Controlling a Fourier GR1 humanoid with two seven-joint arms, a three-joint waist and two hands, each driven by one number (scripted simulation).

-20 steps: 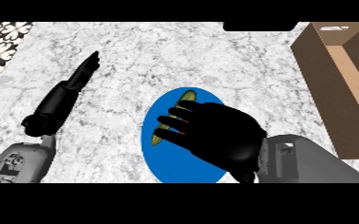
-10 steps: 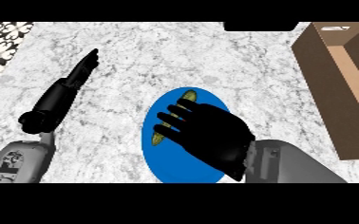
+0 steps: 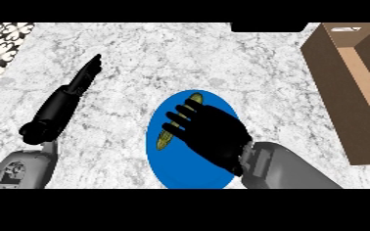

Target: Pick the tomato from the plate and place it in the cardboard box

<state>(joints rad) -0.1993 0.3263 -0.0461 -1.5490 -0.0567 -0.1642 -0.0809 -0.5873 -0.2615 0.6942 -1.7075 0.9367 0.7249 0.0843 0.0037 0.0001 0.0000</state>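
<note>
Fingers (image 3: 180, 120) of your right hand (image 3: 213, 139) stayed spread over the plate (image 3: 162, 169) but shifted slightly toward its left edge, so the tomato was not yet grasped.

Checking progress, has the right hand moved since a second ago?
Yes, slightly: the right hand has slid toward the far rim of the blue plate.

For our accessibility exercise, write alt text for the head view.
The right hand lies over a blue plate on a marble counter, fingers covering a yellowish-green object. An open cardboard box stands at right; the left hand rests open at left.
</note>
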